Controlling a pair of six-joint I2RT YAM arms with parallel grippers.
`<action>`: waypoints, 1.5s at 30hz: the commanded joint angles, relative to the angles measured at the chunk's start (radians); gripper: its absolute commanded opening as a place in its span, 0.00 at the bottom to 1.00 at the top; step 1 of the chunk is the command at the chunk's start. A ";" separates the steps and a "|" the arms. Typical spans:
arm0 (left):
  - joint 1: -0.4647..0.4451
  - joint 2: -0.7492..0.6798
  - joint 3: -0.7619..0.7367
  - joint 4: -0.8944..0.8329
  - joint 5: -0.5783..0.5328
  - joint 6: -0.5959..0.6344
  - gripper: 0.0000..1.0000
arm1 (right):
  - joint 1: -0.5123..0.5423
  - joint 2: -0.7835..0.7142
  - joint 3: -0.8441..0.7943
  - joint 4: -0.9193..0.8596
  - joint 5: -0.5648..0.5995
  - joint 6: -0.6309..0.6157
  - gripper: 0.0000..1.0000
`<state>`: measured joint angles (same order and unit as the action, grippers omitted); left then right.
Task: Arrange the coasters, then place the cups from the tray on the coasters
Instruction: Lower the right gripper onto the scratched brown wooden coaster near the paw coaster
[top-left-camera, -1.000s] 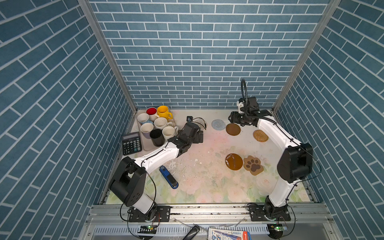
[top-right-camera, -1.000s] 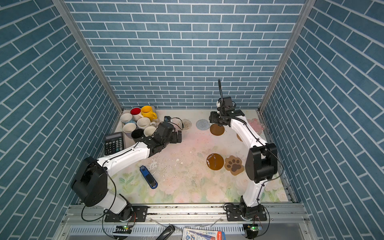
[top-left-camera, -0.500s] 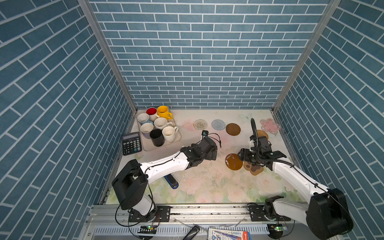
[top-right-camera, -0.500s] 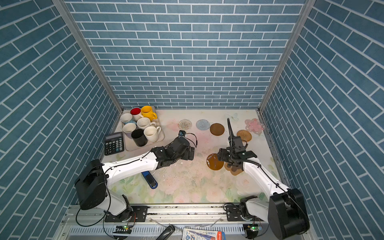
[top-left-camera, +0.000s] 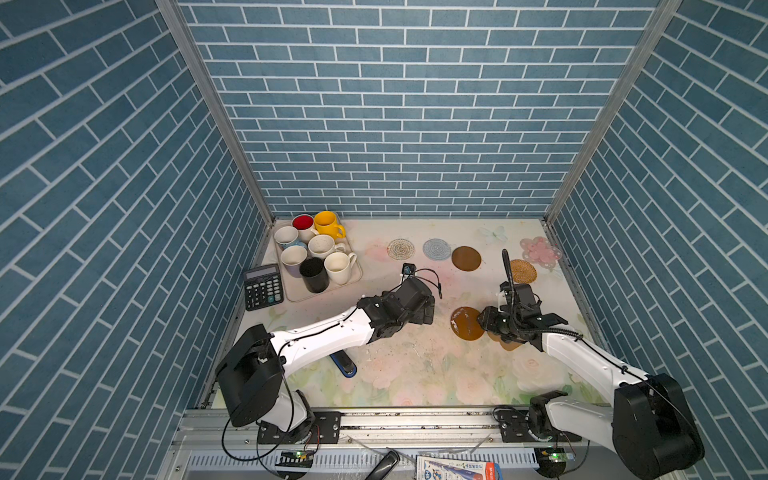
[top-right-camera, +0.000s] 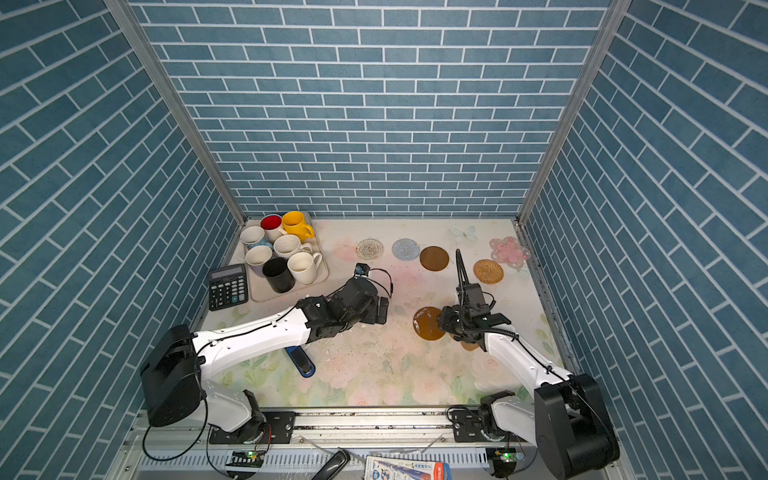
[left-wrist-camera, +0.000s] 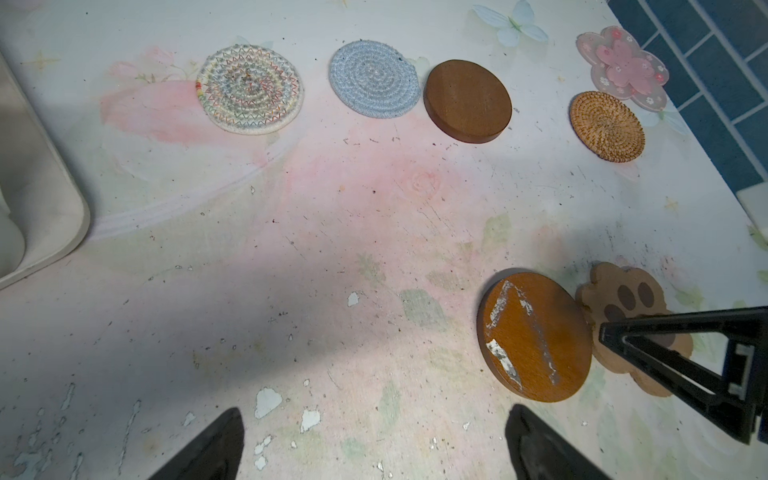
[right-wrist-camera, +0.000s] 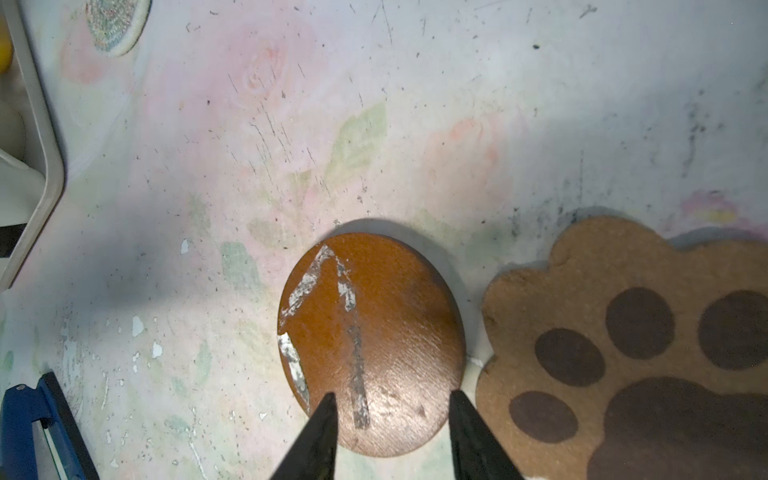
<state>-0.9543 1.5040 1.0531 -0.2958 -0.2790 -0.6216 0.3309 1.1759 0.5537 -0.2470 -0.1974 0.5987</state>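
Five coasters lie along the back: white woven (top-left-camera: 401, 249), light blue woven (top-left-camera: 436, 249), brown disc (top-left-camera: 466, 258), tan rattan (top-left-camera: 523, 271) and pink flower (top-left-camera: 539, 251). Nearer the front lie a second brown disc (right-wrist-camera: 374, 332), streaked with white, and beside it the paw coaster (right-wrist-camera: 623, 345). My right gripper (right-wrist-camera: 390, 399) hovers over that disc's near part, open with the jaws partly drawn in. My left gripper (left-wrist-camera: 374, 449) is wide open over bare table, left of the disc. Seven cups, among them yellow (top-left-camera: 327, 222) and black (top-left-camera: 313, 274), stand in the tray (top-left-camera: 299, 294).
A black calculator (top-left-camera: 263, 286) lies left of the tray. A blue stapler-like tool (top-left-camera: 345, 365) lies under my left forearm near the front. Brick-pattern walls close in the table on three sides.
My right arm swung from the back row to the front brown disc and its jaws have narrowed. My left arm moved from beside the tray to the table's middle.
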 joint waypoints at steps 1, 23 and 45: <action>-0.003 0.020 0.004 -0.039 -0.002 -0.013 0.99 | -0.003 0.031 -0.030 0.051 -0.031 0.038 0.42; -0.022 0.009 -0.034 -0.032 -0.006 -0.032 0.99 | -0.034 0.074 -0.079 0.087 -0.074 0.069 0.65; -0.023 0.028 -0.013 -0.036 0.004 -0.026 0.99 | -0.079 0.087 -0.112 0.139 -0.189 0.084 0.40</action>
<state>-0.9695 1.5223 1.0317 -0.3187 -0.2676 -0.6445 0.2543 1.2396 0.4618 -0.1436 -0.3511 0.6559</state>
